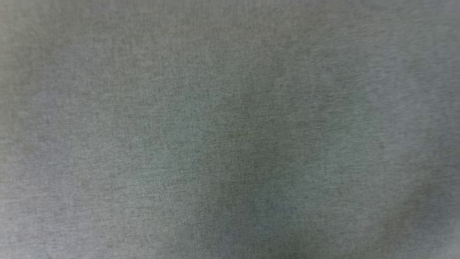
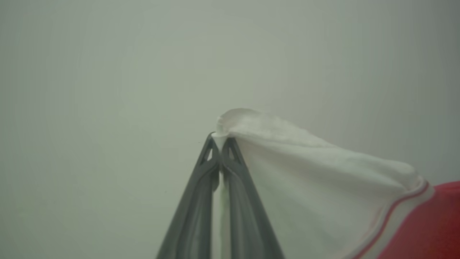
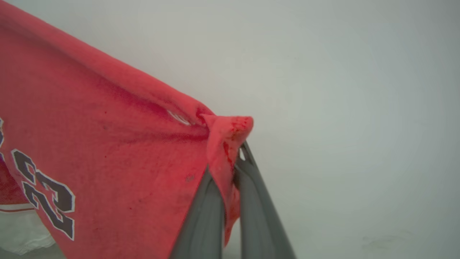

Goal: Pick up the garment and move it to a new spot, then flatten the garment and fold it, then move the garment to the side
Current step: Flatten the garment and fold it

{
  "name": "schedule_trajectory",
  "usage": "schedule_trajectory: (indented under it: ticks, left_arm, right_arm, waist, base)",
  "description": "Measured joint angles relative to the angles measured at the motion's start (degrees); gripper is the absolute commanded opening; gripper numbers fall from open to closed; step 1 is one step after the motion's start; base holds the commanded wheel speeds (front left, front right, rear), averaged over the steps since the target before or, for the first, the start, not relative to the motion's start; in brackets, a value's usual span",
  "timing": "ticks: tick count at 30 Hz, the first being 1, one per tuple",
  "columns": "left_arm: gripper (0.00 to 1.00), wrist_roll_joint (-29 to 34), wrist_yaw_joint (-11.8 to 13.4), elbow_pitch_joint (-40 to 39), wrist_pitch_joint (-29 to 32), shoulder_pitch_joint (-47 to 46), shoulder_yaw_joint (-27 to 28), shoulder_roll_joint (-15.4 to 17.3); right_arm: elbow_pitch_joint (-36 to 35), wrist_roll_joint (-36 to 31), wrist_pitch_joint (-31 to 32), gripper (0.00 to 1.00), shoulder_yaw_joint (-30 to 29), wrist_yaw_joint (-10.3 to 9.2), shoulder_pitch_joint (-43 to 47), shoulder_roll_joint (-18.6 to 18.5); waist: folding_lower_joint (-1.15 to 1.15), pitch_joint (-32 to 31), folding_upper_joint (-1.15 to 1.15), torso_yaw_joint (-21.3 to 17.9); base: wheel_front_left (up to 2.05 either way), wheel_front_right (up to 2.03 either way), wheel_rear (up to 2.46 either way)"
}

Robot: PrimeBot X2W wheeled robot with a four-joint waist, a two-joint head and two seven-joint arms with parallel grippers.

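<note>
Head view: a grey, finely flecked surface [image 1: 230,129] is seen from edge to edge, slightly blurred.

Left wrist view: the left tool [image 2: 220,137] is seen rising from 6 o'clock to the centre. Its two dark grey fingers [image 2: 194,208] are pressed narrowly together, and a pinch of white cloth is caught between the tips. This cloth belongs to the shirt [image 2: 341,194], whose white sleeve [image 2: 287,158] is stretched from the tips toward 4 o'clock. A red-and-white striped seam [image 2: 406,207] is shown near 4 o'clock, with the red body [image 2: 442,223] beyond it at the edge. A pale, blurred background is seen behind.

Right wrist view: the red cloth is spread taut from 7 to 11 o'clock. A dark number 22 with a white outline [image 3: 46,194] is printed at 8 o'clock, and a scrap of white cloth [image 3: 21,233] is glimpsed in the 7 o'clock corner. At the centre, the right tool [image 3: 226,158] is clamped on a bunched red fold [image 3: 228,131], which is draped over one finger. Whether the shirt hangs clear of the surface cannot be told.
</note>
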Motion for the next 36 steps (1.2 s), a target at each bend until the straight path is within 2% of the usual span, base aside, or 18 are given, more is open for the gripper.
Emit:
schedule_trajectory:
  ticks: [7, 11, 14, 19, 23, 26, 30, 36]
  left_arm:
    - [0.00, 1.90, -1.12, 11.81, -6.58, -8.59, -0.98, -4.93]
    - [0.00, 1.86, -1.58, 15.66, -10.25, -7.58, -2.22, -7.40]
    - [0.00, 1.33, -1.94, 17.50, -12.28, -3.52, -2.90, -8.86]
    - [0.00, 0.02, -1.99, 19.82, -14.35, 9.01, -4.00, -10.36]
    - [0.00, -0.36, -2.02, 18.68, -14.89, 21.09, -5.03, -11.02]
    - [0.00, -2.23, -1.72, 15.79, -14.96, 35.77, -5.91, -11.43]
    - [0.00, -3.13, -0.42, 11.77, -14.96, 50.72, -7.95, -10.90]
    - [0.00, -5.48, 2.19, 4.55, -13.82, 68.05, -9.64, -7.65]
  right_arm:
    - [11.21, -3.19, -8.99, 0.00, 3.36, 0.00, -8.62, 1.54]
    - [15.29, -2.23, -12.25, 0.00, 6.23, 0.00, -8.72, 1.86]
    - [17.49, -1.43, -14.57, 0.00, 7.55, 0.00, -7.20, 1.54]
    - [20.59, -0.35, -18.48, 0.00, 9.73, 0.00, 0.42, 1.13]
    - [22.19, 0.13, -19.80, 0.00, 13.26, 0.00, 8.61, 0.38]
    - [22.50, 1.26, -21.18, 0.00, 16.75, 0.00, 17.75, -0.44]
    - [22.06, 4.07, -21.99, 0.00, 18.16, 0.00, 26.23, -1.82]
    - [20.36, 8.17, -22.25, 0.00, 19.57, 0.00, 38.69, -4.12]
  waist:
    - [0.00, 5.34, 0.00, 1.43]
    - [0.00, 6.91, 0.00, 3.19]
    - [0.00, 7.51, 0.00, 4.54]
    - [0.00, 6.32, 0.00, 6.43]
    - [0.00, 3.61, 0.00, 7.09]
    - [-0.01, -0.04, 0.00, 7.65]
    - [-0.01, -4.35, 0.00, 8.24]
    - [-0.02, -11.16, 0.00, 9.34]
  base:
    - [0.00, 0.00, 0.00]
    - [0.00, 0.00, 0.00]
    - [0.00, 0.00, 0.00]
    - [0.00, 0.00, 0.00]
    - [0.00, 0.00, 0.00]
    - [0.00, 0.00, 0.00]
    - [0.00, 0.00, 0.00]
    - [0.00, 0.00, 0.00]
